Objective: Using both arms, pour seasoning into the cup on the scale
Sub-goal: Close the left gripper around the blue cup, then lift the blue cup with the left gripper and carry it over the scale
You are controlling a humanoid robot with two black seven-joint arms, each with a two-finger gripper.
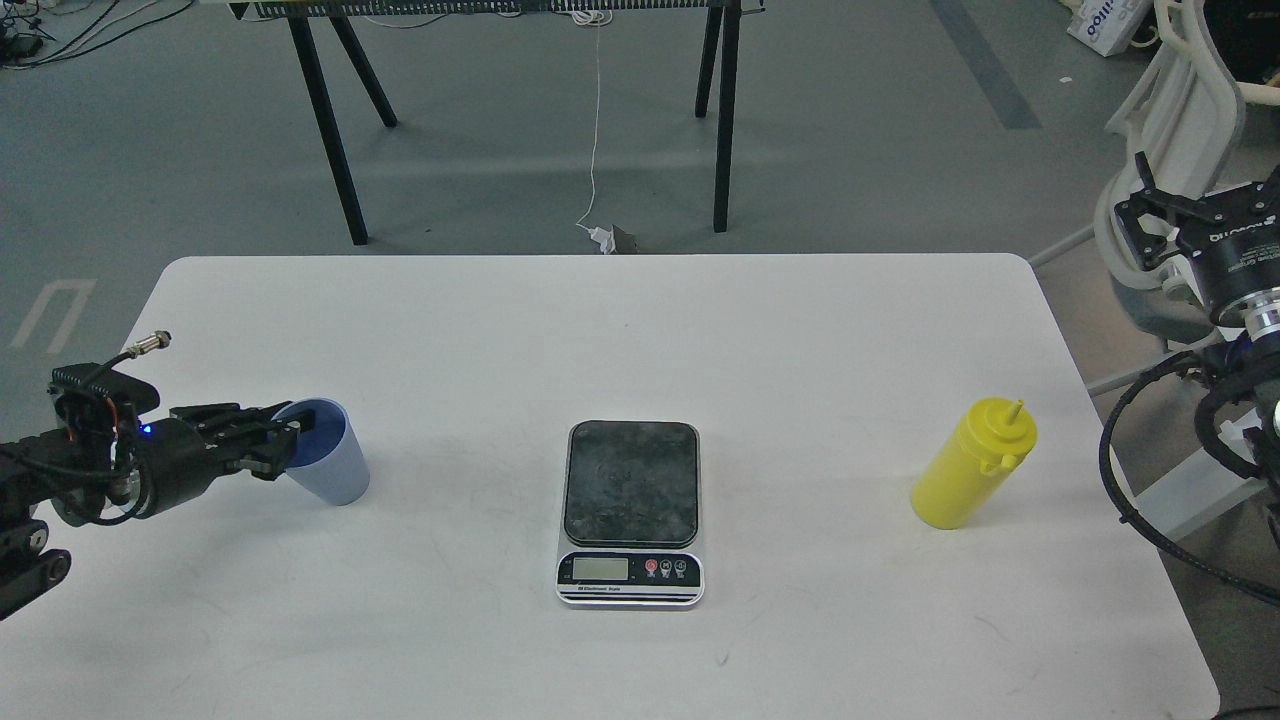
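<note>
The light blue cup (325, 455) stands upright on the white table (640, 330) at the left. My left gripper (278, 440) reaches in low from the left, its fingers drawn together on the cup's left rim. The scale (630, 510) lies in the middle of the table with its dark platform bare. The yellow seasoning bottle (970, 465) stands at the right, nozzle up, with nothing touching it. My right gripper (1150, 215) hangs open and empty beyond the table's right edge, well above and behind the bottle.
A black-legged frame (725, 110) stands on the floor behind the table, with a white cable hanging down. A white chair (1190, 110) is behind my right arm. My right arm's black cables (1130, 500) loop beside the table's right edge.
</note>
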